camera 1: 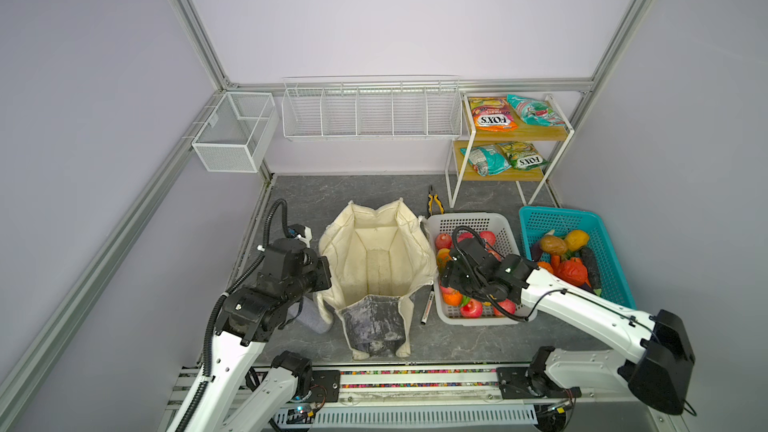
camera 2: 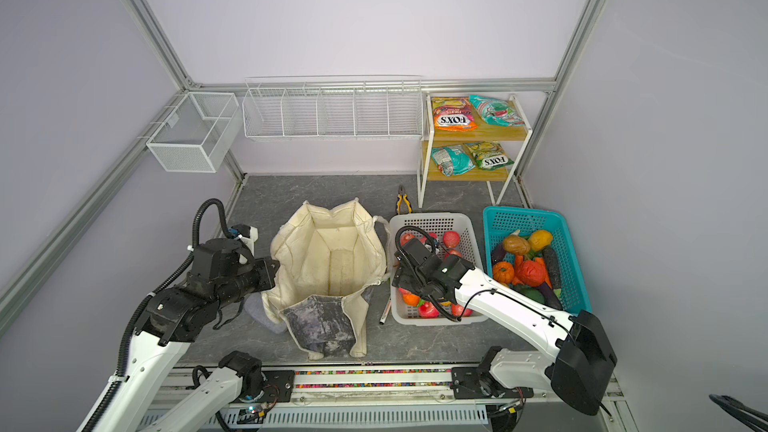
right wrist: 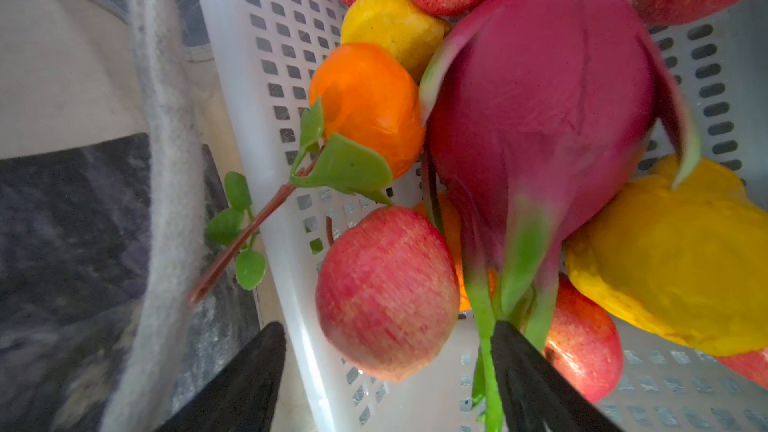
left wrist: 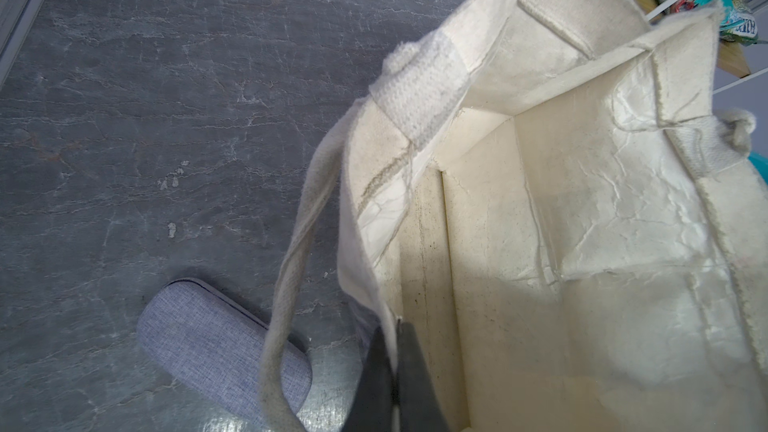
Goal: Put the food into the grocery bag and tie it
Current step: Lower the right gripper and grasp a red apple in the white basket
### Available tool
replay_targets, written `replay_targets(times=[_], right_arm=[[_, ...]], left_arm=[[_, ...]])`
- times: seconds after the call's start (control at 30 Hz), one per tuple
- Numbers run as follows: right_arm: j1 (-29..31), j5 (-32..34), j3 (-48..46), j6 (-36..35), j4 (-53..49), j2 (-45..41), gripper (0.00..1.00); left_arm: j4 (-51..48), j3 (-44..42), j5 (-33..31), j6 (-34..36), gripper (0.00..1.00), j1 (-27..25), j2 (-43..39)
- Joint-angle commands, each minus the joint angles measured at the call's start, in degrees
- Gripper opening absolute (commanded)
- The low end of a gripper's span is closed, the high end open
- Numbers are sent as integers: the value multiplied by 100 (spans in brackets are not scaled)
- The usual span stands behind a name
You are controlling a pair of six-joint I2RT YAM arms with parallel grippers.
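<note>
The grocery bag [camera 1: 376, 259] [camera 2: 328, 259] stands open and shows nothing inside. My left gripper [left wrist: 392, 326] is shut on the cloth of its left rim, with a strap handle [left wrist: 299, 243] hanging beside it. My right gripper [right wrist: 388, 338] hangs open over the near left corner of the white basket [camera 1: 469, 222]. One of its fingers [right wrist: 266, 347] is outside the basket wall. The other is inside, against the green tips of the magenta dragon fruit [right wrist: 540, 110]. A red apple [right wrist: 386, 292] lies between them, ungripped. A leafy orange [right wrist: 365, 105] and a yellow fruit [right wrist: 665, 251] lie close by.
A teal basket [camera 1: 557, 218] of toy vegetables sits to the right. Snack packets [camera 1: 492, 114] lie on the two-tier shelf [camera 1: 519, 135] at the back right. Pliers [camera 1: 435, 199] lie behind the white basket and a pen [camera 1: 427, 305] beside the bag. A grey case [left wrist: 220, 342] lies left of the bag.
</note>
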Motion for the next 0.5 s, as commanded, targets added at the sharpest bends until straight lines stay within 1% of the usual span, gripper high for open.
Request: replay_targets(times=[0.0,0.23,0.37,0.47], right_arm=[[-70,-174,-7,92,143,147,80],[-88,-280,-50,149,328,373,74],[-92,-211,-50,188,318,444,75],[-121,-123,-56,228,188,436,78]], left_arm=[[189,-37,-134,100,0,-16,9],[145,-55,-177,166,0,-17,-21],[41,-55,-247,229,0,-18,-70],[44,-64,-215,216,0,-13,-132]])
